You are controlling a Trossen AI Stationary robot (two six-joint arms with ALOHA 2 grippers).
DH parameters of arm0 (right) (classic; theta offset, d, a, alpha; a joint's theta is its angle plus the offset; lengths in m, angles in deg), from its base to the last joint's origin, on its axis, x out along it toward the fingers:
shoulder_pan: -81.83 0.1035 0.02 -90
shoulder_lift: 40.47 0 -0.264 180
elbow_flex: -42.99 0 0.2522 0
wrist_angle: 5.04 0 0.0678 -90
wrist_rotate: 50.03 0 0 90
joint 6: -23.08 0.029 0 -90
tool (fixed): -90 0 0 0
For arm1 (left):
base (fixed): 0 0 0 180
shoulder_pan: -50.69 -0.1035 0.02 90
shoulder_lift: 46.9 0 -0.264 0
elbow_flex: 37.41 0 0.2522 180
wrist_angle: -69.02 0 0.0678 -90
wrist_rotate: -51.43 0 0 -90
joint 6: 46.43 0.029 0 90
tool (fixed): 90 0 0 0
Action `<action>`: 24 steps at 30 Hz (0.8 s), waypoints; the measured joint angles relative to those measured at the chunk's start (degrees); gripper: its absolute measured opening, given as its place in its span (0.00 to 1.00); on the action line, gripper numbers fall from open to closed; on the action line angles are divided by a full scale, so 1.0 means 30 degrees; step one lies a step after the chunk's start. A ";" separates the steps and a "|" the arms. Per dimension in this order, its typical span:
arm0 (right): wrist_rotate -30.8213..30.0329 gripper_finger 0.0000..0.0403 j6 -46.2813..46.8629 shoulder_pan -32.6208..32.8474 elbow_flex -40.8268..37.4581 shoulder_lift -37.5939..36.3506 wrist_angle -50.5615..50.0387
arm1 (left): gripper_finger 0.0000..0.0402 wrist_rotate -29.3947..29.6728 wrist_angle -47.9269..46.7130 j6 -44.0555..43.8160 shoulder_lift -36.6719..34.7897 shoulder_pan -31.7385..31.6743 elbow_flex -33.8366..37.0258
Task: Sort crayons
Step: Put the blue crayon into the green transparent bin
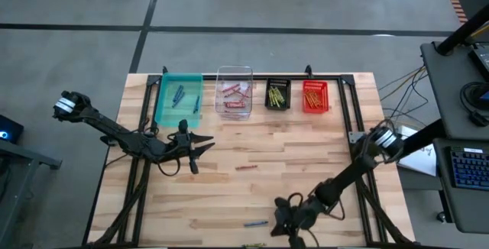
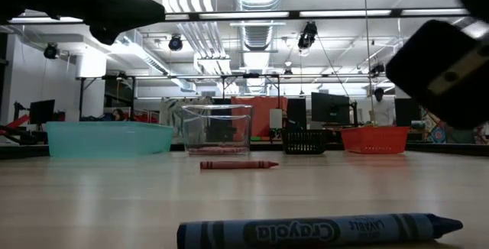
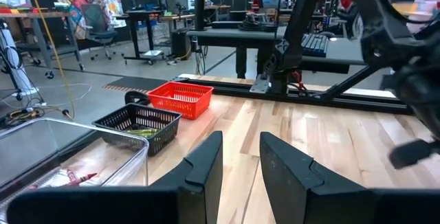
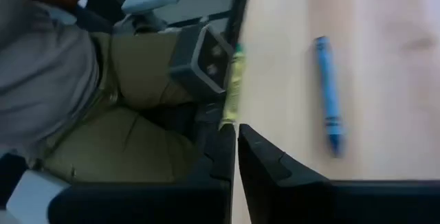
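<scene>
Three loose crayons lie flat on the wooden table: a red one (image 1: 246, 167) at mid-table, a blue one (image 1: 256, 223) near the front, and a yellow one (image 4: 234, 86) along the table's near edge. My right gripper (image 1: 279, 220) hangs shut just right of the blue crayon (image 4: 328, 93), above the tabletop, with nothing between its fingers. My left gripper (image 1: 205, 148) hovers open and level at the left of mid-table, below the teal bin (image 1: 179, 98), and its fingers (image 3: 206, 162) stand apart with nothing between them.
Four bins line the far edge: teal, clear (image 1: 234, 90), black (image 1: 277, 95) and red (image 1: 315, 96), each holding crayons. A black frame rail (image 1: 348, 104) borders the table. A person in olive trousers (image 4: 137, 121) sits just beyond the near edge.
</scene>
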 joint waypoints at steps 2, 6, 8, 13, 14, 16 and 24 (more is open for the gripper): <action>0.0002 0.02 0.0007 0.0280 0.0777 0.0771 0.0036 | 0.20 0.0004 0.0000 -0.0117 0.0000 0.0000 0.0000; 0.0036 0.02 0.0376 0.0617 0.2087 0.2192 0.0057 | 0.20 0.0006 -0.0009 -0.0520 0.0000 -0.0006 0.0000; 0.0006 0.02 0.0727 0.0755 0.2547 0.2738 -0.0037 | 0.20 -0.0010 -0.0033 -0.0622 0.0000 0.0007 0.0003; -0.0011 0.02 0.1547 0.0957 0.3636 0.4073 0.0066 | 0.20 -0.0089 0.0011 -0.0649 0.0000 0.0007 0.0000; -0.0006 0.02 0.1669 0.0972 0.3811 0.4382 0.0042 | 0.20 -0.0096 -0.0009 -0.0649 0.0000 0.0007 0.0007; -0.0077 0.02 0.1901 0.0976 0.4091 0.4684 -0.0001 | 0.20 -0.0096 -0.0002 -0.0698 0.0000 0.0007 0.0007; -0.1489 0.02 0.1976 0.0979 0.4536 0.5121 -0.0570 | 0.20 -0.0613 -0.0031 -0.0707 0.0015 0.0007 0.0007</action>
